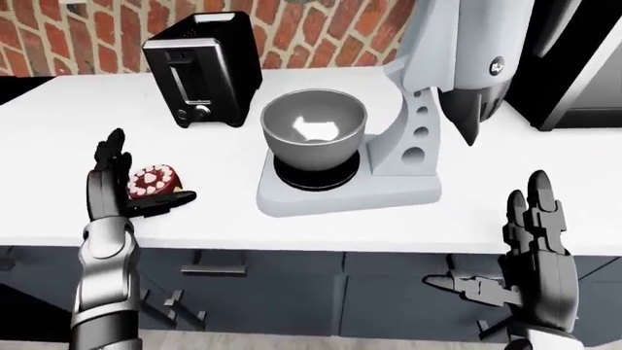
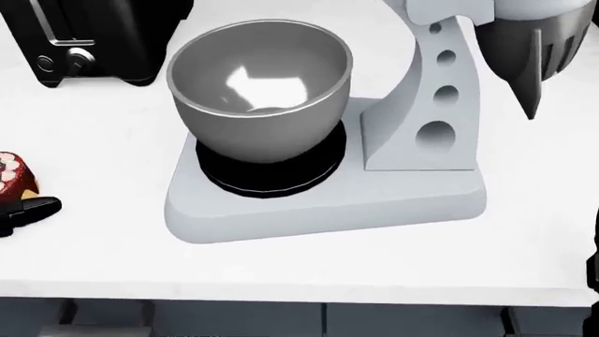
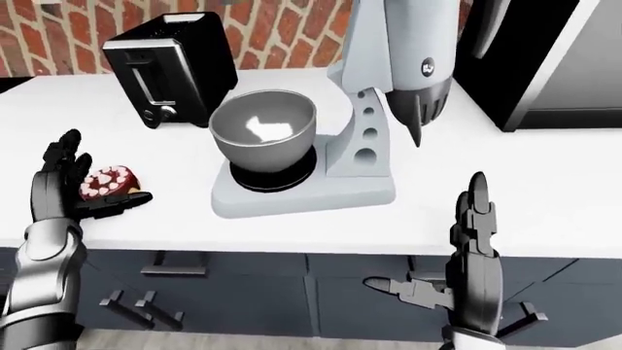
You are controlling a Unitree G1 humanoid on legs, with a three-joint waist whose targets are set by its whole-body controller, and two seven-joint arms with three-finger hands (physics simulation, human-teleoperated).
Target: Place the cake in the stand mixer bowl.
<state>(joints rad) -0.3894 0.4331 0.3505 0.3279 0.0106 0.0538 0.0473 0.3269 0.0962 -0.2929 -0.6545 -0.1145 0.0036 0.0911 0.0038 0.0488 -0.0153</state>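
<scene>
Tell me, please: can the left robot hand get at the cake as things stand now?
Probably yes. The left robot hand stands open right beside the cake on the white counter, fingers about it but not closed. Nothing lies between them.

A red brick wall [image 1: 321,33] backs the white countertop [image 1: 545,189]. Dark blue-grey cabinets [image 1: 321,292] with bar handles sit below. A black toaster [image 1: 199,69] stands near the wall.

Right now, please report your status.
Left hand open beside cake, no grip. Right hand open, low. Cake on counter, bowl empty. Path clear.
</scene>
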